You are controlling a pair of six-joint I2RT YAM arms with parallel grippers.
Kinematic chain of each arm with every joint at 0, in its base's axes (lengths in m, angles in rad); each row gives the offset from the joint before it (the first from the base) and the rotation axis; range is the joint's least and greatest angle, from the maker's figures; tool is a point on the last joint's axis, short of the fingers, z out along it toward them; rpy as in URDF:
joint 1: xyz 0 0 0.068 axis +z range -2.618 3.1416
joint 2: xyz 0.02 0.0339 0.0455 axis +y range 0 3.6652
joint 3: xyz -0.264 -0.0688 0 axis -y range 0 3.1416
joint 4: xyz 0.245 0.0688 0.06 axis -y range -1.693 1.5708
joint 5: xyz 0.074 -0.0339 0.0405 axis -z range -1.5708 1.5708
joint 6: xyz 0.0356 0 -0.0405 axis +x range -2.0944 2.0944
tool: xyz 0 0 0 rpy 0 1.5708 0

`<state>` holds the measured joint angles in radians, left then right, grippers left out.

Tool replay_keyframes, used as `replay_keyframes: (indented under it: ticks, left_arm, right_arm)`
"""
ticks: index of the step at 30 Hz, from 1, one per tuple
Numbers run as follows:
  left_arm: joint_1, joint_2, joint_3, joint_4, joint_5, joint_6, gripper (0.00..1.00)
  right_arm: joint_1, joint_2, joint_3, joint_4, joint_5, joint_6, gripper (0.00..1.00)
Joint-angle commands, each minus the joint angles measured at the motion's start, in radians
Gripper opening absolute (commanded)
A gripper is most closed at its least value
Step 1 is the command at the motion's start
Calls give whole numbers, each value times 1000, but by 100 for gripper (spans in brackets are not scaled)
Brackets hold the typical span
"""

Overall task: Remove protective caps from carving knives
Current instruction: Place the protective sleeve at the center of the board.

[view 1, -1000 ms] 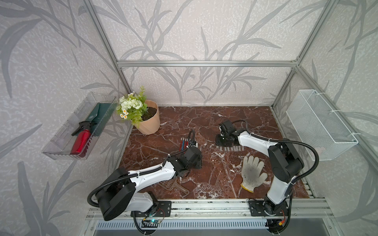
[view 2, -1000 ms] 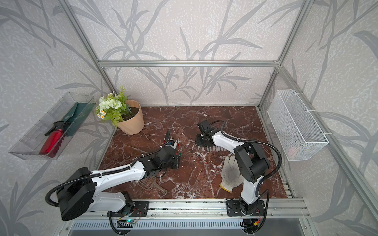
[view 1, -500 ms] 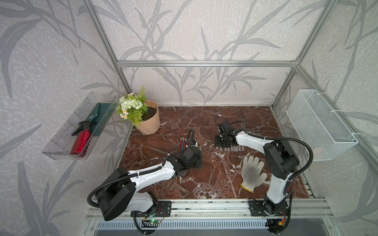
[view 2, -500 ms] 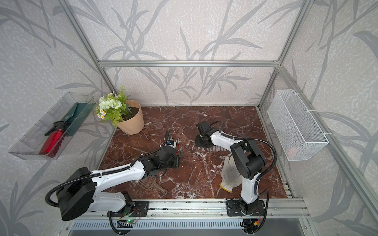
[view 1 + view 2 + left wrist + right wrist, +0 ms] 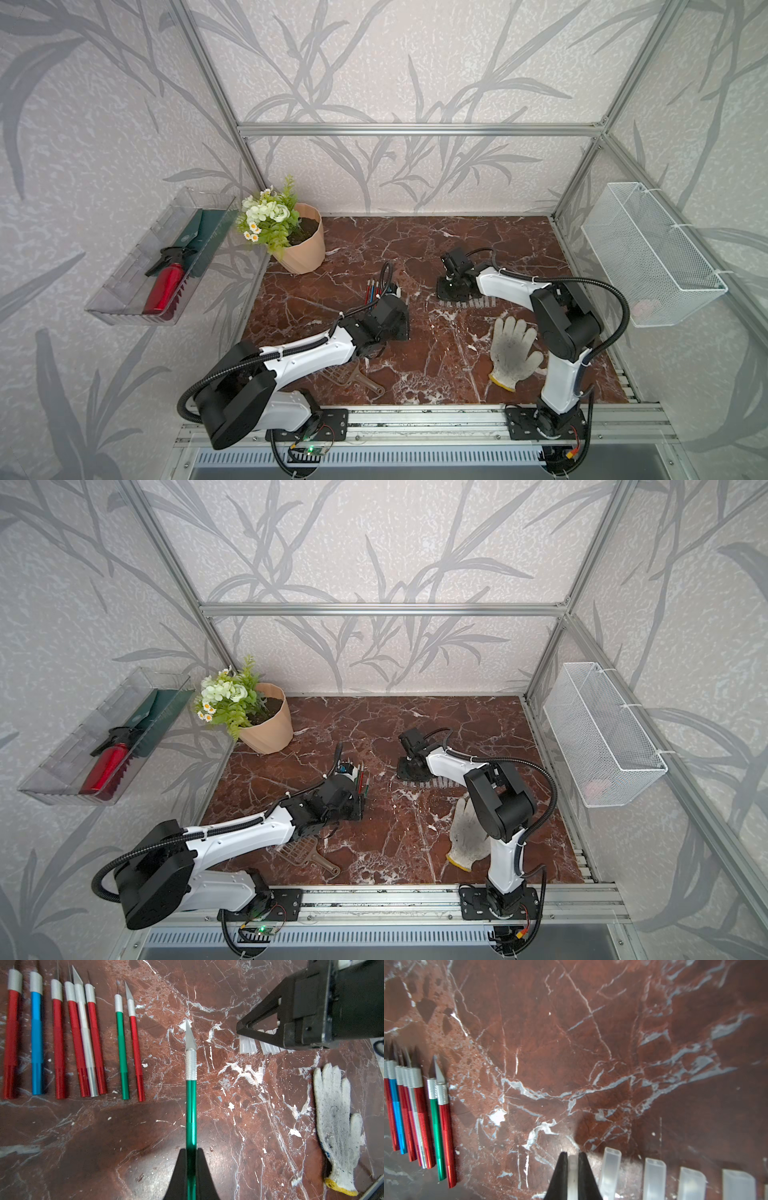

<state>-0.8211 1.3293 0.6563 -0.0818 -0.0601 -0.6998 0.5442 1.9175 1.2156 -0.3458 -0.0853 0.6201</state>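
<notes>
Well left of the soiled white knitted glove, the left gripper clamps a green-handled carving knife, blade bare. The right gripper pinches its translucent plastic cap just past the glove's fingertips, likely to extend the row of removed caps there.

I have the far half of the table free. Between the knives and the caps I see a bare lane, with one green knife sticking into it. The flowerpot blocks the far left, the glove the near right.
</notes>
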Motion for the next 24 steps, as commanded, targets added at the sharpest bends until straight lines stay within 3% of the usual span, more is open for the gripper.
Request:
replay_keyframes:
  ticks: [1,15,24]
  left_arm:
    - [6,-12,-14,6,-7,-5,0]
    - [11,-21,-15,1,-4,-7,0]
    - [16,-15,6,-9,-3,0,0]
  right_arm:
    - [5,20,26,-16,19,7,9]
    - [4,36,42,-28,39,-2,21]
    - [5,9,55,-54,48,-23,21]
